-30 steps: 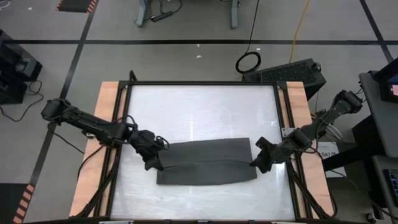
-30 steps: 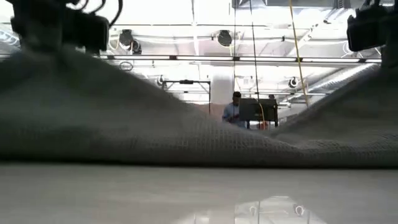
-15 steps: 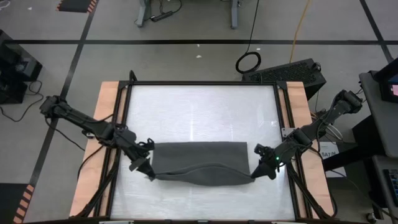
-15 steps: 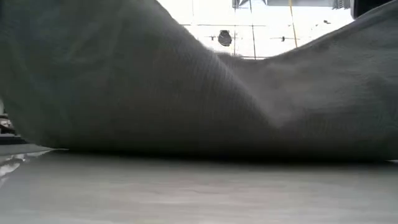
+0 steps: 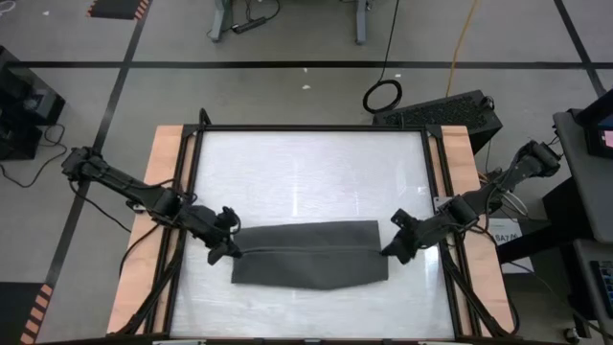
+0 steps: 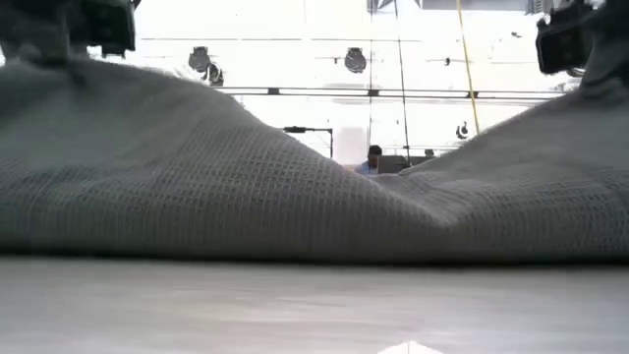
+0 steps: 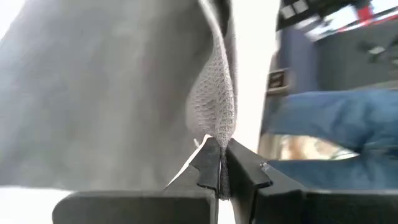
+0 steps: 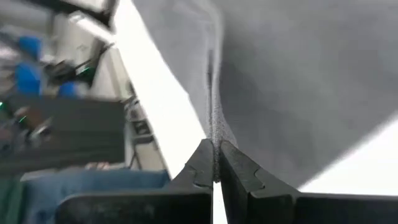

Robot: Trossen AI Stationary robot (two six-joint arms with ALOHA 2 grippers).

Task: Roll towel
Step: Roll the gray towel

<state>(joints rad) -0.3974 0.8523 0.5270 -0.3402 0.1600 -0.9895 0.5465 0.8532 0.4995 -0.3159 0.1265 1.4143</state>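
Observation:
The dark grey towel [image 5: 311, 257] lies folded as a wide band on the white table top [image 5: 306, 172], near the near edge. My left gripper [image 5: 231, 252] is shut on the towel's left end, and my right gripper [image 5: 391, 249] is shut on its right end. A held line runs across the band between them. In the low view the towel [image 6: 295, 197] rises at both ends and sags in the middle onto the table. The white tag shows beside my left gripper's fingers. My left gripper [image 7: 219, 165] pinches the towel's left-end edge [image 7: 216, 127] between its two fingers, coming from the table's left, slanting down. How many layers it holds, I cannot tell. The held end is raised and the cloth below it rests on the table. My right gripper [image 8: 214, 163] pinches the towel's right-end edge [image 8: 214, 127] between its two fingers, coming from the table's right, slanting down. How many layers it holds, I cannot tell. The held end is raised and the rest lies on the table.
Wooden rails [image 5: 161, 220] and a black frame [image 5: 311, 127] border the table top. The far half of the table top is bare. A black case [image 5: 445, 105] stands beyond the far right corner. A person [image 6: 373, 157] shows far off in the room.
Both grippers carried the held towel edge toward the table's near edge, with its middle sagging back, then brought it back toward the far edge to about mid-band. Both stayed shut on the cloth. The lower part of the towel stayed on the table.

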